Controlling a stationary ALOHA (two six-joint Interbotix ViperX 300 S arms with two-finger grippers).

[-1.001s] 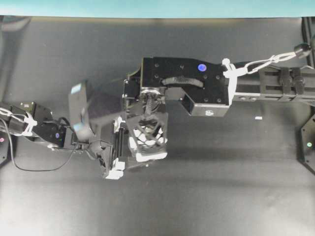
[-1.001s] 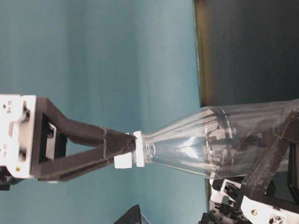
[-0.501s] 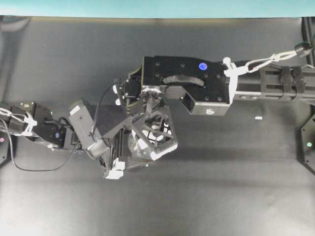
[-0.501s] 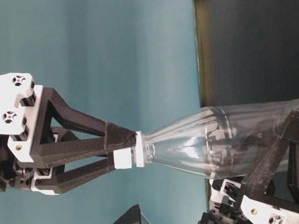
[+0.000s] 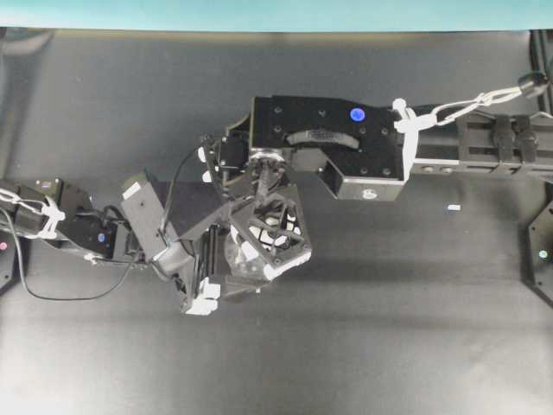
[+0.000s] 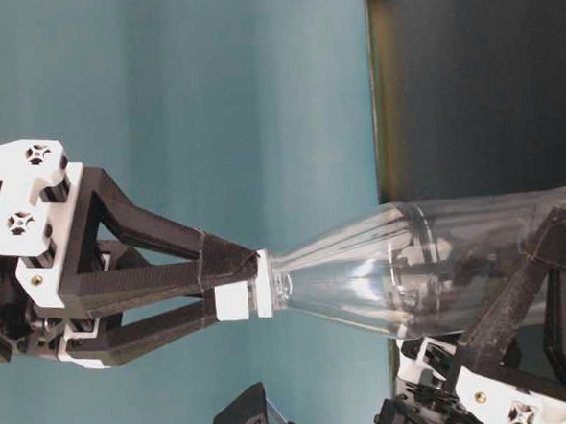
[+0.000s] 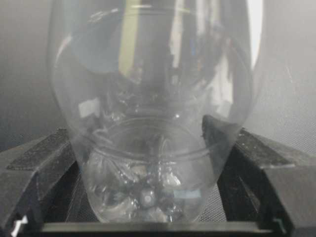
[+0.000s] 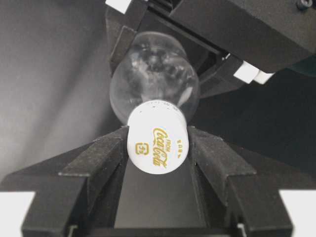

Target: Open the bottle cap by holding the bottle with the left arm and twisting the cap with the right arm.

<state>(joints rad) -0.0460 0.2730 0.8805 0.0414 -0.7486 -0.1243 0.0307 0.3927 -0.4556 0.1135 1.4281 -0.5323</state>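
The right gripper [image 8: 158,148] has rolled round the neck since a second ago and now sits steady, its lattice fingers clamped on the bottle cap [image 8: 158,143], so a twist is going in, though whether the thread has broken I can't tell. Below the cap, the left gripper [image 7: 148,148] squeezes the bottle [image 6: 411,267] at its wide base, jaws spread far apart around it. Clear, thin, ribbed plastic narrows to a smooth white printed cap; the pads look grippy.
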